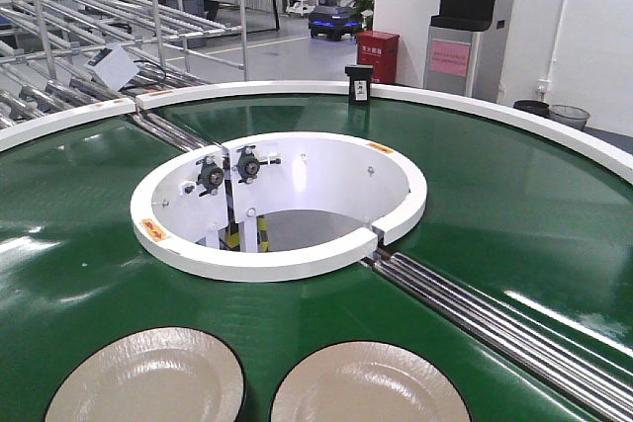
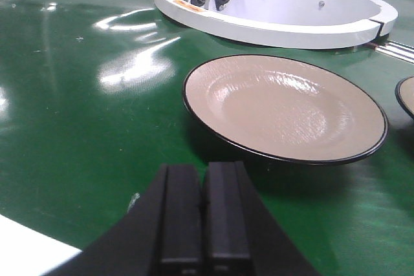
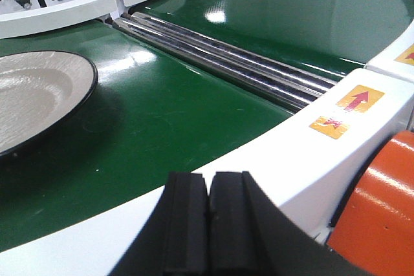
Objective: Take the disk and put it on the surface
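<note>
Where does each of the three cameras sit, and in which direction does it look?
Front view: high, looking down over the green belt to the white ring; left plate and right plate at the bottom; no robot part shows.
Left wrist view: low over the belt, looking past the shut left pincer at the left plate.
Right wrist view: low at the white outer rim, looking past the shut right pincer across the rollers.
Shared: front and left wrist views both show the left plate.
</note>
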You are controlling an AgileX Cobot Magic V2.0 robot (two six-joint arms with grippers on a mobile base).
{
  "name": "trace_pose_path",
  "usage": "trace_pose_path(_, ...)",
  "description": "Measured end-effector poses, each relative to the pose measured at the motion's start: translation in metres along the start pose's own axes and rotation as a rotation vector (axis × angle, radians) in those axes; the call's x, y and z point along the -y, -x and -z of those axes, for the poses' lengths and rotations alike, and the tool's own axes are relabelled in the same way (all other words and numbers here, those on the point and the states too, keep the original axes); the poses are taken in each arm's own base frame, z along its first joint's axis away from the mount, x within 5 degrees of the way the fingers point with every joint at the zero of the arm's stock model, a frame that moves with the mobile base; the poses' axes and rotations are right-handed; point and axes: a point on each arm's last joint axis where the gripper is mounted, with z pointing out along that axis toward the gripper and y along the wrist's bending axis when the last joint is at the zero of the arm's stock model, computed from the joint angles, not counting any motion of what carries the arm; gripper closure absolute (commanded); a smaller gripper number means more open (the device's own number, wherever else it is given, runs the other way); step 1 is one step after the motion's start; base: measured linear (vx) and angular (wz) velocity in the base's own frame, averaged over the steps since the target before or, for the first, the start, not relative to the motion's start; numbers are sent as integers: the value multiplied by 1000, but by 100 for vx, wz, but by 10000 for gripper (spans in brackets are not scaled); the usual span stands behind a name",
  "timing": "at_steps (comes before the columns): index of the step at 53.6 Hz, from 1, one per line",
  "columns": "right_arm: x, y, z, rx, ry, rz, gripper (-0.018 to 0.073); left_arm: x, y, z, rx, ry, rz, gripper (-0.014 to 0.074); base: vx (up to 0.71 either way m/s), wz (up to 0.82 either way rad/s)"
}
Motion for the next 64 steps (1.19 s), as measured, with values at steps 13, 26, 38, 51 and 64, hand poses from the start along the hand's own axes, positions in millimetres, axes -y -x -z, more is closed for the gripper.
trace_pose_path(13, 0, 0, 0, -1, 0, 0, 567, 0, 0, 0, 0, 0, 0, 598, 0, 0)
trace_pose_path(26, 0, 0, 0, -1, 0, 0, 567, 0, 4, 0, 49, -3, 0, 598, 0, 0)
trace_pose_path(38, 0, 0, 0, 0, -5, 20, 567, 1, 14, 1, 156, -8, 0, 598, 0, 0)
trace_pose_path(51, 7, 1, 0, 4, -74, 317, 567, 1, 19, 2, 216, -11, 0, 598, 0, 0)
trace_pose_path(64, 8, 4, 0, 25, -94, 403, 567, 1, 21, 2, 227, -12, 0, 598, 0, 0)
